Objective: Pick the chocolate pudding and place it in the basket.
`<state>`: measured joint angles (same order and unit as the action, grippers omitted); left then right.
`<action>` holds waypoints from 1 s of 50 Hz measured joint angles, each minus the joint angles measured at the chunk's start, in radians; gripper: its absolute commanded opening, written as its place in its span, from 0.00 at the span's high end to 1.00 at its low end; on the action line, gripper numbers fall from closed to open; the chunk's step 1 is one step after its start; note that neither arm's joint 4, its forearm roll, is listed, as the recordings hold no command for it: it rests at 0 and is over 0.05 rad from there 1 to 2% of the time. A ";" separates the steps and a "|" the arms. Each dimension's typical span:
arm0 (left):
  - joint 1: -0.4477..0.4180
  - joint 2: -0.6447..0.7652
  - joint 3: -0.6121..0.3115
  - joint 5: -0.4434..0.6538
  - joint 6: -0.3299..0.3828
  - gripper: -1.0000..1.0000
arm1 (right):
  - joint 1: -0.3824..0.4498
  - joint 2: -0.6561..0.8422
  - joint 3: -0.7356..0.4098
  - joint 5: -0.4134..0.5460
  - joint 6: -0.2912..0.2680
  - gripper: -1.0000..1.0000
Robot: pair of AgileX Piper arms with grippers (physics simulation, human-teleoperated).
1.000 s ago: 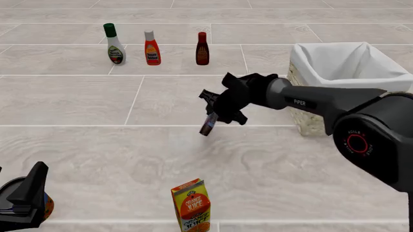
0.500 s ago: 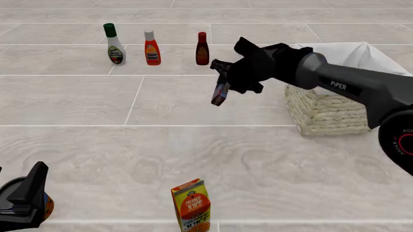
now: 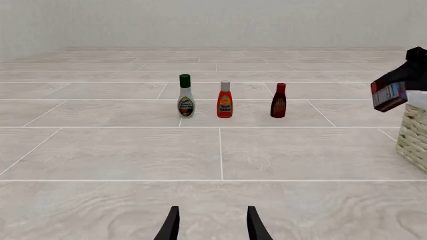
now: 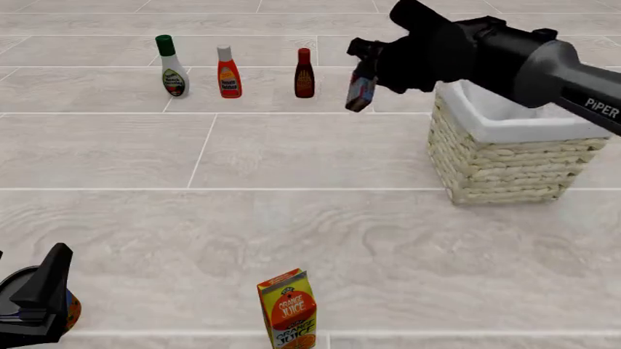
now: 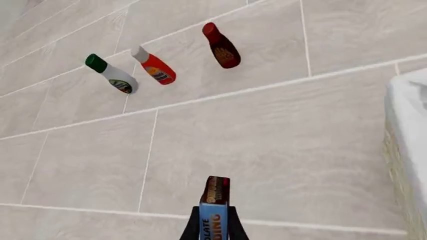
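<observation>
My right gripper is shut on the chocolate pudding, a small dark carton with a blue top, and holds it high in the air just left of the basket. The pudding also shows between the fingers in the right wrist view and at the edge of the left wrist view. The basket is pale wicker with a white liner; its rim shows in the right wrist view. My left gripper is open and empty, low at the front left of the table.
Three bottles stand in a row at the back: a green-capped white one, an orange one, a dark red one. An orange juice carton stands at the front edge.
My right arm has lifted the pudding up and to the right, from mid-table to beside the basket's upper left corner. The left arm has not moved.
</observation>
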<state>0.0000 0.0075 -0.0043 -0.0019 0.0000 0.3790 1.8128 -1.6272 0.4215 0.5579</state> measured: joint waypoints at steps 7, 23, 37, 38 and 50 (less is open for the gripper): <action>0.000 0.000 0.000 0.000 0.000 0.00 | -0.045 -0.063 0.017 -0.022 -0.059 1.00; 0.000 0.000 0.000 0.000 0.000 0.00 | -0.146 -0.164 0.027 -0.043 -0.147 1.00; 0.000 0.000 0.000 0.000 0.000 0.00 | -0.232 -0.210 0.020 -0.051 -0.198 1.00; 0.000 0.000 0.000 0.000 0.000 0.00 | -0.238 -0.212 0.018 -0.051 -0.201 1.00; 0.000 0.000 0.000 0.000 0.000 0.00 | -0.314 -0.225 -0.013 -0.040 -0.225 1.00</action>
<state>0.0000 0.0075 -0.0043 -0.0019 0.0000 0.0650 1.5878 -1.6405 0.3819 0.3326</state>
